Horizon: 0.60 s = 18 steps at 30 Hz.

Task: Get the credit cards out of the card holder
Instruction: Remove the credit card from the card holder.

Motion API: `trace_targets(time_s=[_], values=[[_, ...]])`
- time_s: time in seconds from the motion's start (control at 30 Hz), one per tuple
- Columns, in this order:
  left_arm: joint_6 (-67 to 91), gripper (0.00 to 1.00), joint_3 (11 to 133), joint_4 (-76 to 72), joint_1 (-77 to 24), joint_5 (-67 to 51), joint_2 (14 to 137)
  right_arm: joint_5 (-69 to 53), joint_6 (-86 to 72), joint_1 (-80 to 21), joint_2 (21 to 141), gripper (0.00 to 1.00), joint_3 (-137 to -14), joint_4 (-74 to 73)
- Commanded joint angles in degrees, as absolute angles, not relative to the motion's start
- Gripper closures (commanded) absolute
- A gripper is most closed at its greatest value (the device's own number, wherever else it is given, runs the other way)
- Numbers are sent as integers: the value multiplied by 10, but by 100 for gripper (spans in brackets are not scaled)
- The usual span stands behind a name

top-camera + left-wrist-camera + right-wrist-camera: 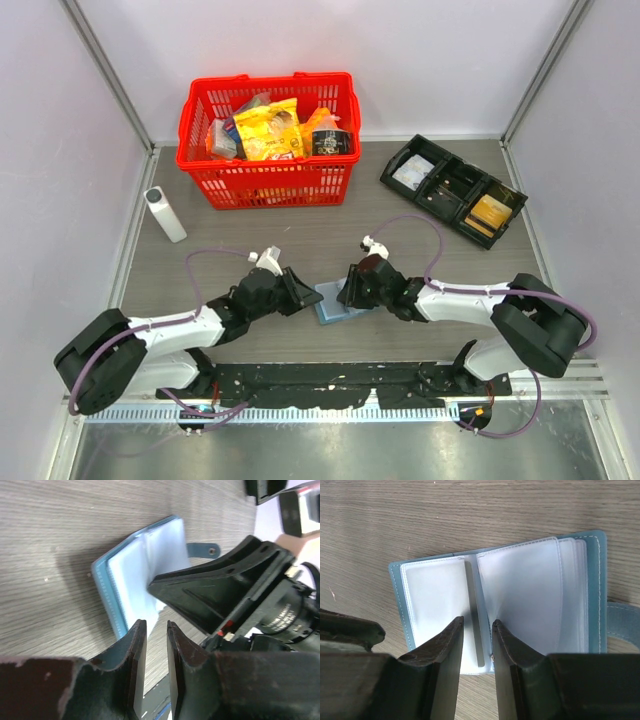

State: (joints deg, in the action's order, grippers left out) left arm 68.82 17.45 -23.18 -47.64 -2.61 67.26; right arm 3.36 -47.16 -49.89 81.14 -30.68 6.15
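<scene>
The card holder (333, 305), a small blue wallet, lies open on the grey table between my two grippers. In the right wrist view it (440, 595) shows clear, pale sleeves that look empty, with a thin grey strip (473, 615) along the middle fold. My right gripper (477, 623) is narrowly open, its tips over the fold at the wallet's near edge and holding nothing. My left gripper (156, 625) is narrowly open and empty, just short of the wallet's (135, 555) edge. No tan-gold card shows in the wallet. From above, the left gripper (308, 300) and right gripper (347, 296) flank it.
A red basket (268, 180) of snack packs stands at the back. A white bottle (165, 214) lies at the left. A black compartment tray (450, 185) at the back right holds a tan-gold flat thing (490, 211). The right arm's black body (225, 590) sits close to my left fingers.
</scene>
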Motion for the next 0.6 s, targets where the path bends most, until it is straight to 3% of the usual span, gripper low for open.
trace_targets(time_s=[0.0, 0.57], values=[[681, 72, 191, -178, -483, -5, 671, 47, -478, -509, 823, 65, -312, 47], [686, 62, 268, -118, -508, 26, 738, 79, -478, -509, 809, 65, -301, 35]])
